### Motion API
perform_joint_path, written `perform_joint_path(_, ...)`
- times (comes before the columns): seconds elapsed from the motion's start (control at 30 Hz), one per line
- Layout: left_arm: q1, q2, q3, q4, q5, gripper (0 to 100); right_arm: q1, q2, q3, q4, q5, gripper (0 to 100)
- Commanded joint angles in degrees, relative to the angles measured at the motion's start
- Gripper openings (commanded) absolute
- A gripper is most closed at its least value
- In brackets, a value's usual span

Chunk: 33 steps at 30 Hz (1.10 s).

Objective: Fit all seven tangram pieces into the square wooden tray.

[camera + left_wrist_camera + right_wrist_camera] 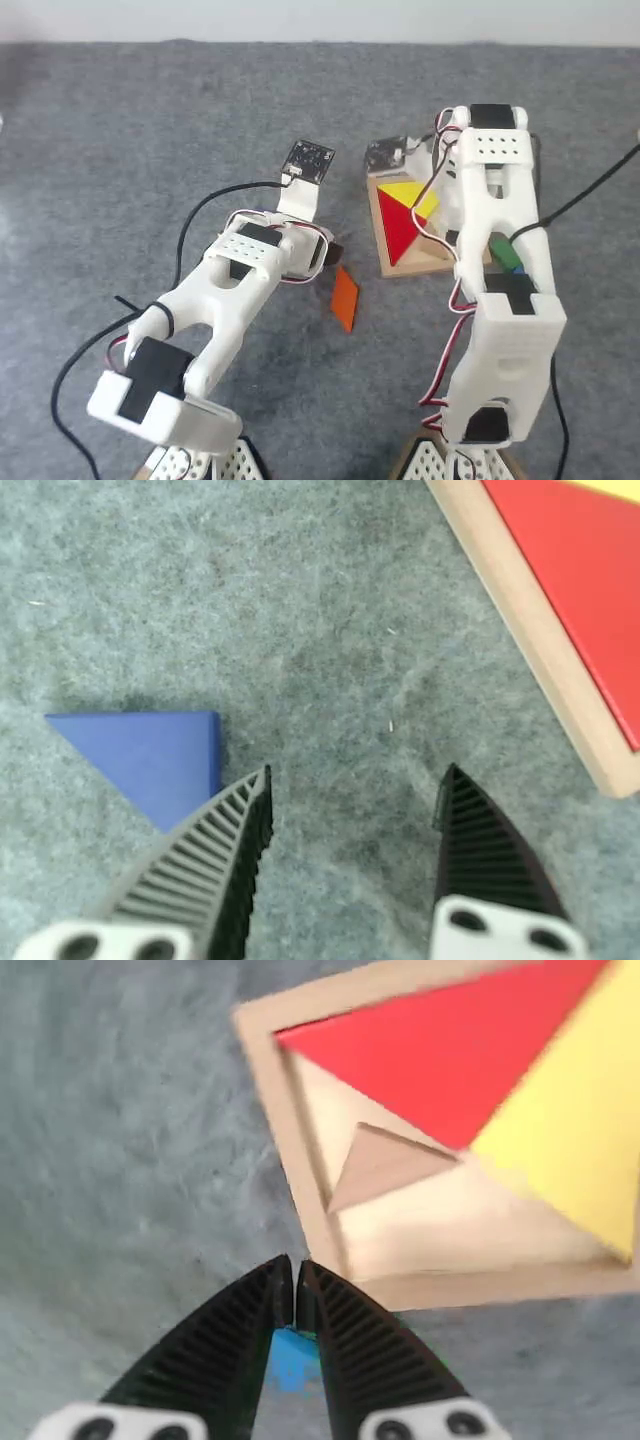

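The left gripper (355, 775) is standing open beside the blue triangle (150, 755), near the tray (530, 630); it should be centring over the piece before closing. The right gripper (297, 1265) is sitting closed.

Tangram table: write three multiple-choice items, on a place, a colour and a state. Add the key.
1. The orange piece lies:
A. on the grey mat outside the tray
B. inside the tray
C. in a gripper

2. The tray's two big triangles are:
A. green, purple
B. black, white
C. red, yellow

3. The left gripper is:
A. shut on the orange piece
B. open, empty
C. shut on the tray

Key:
1 A, it lies flat on the mat.
2 C, the red triangle and yellow triangle lie side by side.
3 B, its fingers stand apart over the mat.
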Motion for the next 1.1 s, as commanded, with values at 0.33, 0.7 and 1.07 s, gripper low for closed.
perform_joint_path(0.33,0.44,-0.44,-1.98,-0.35,-0.35,26,0.13,1.54,-2.73,-5.49,18.46,4.3)
perform_joint_path(0.7,0.88,-0.53,-2.07,0.00,-1.85,26,-0.84,1.80,-2.81,-8.48,18.37,5.8)
perform_joint_path(1.07,-7.65,-1.05,-4.79,0.97,8.35,26,-10.59,-2.07,-1.32,-1.36,6.07,5.5)
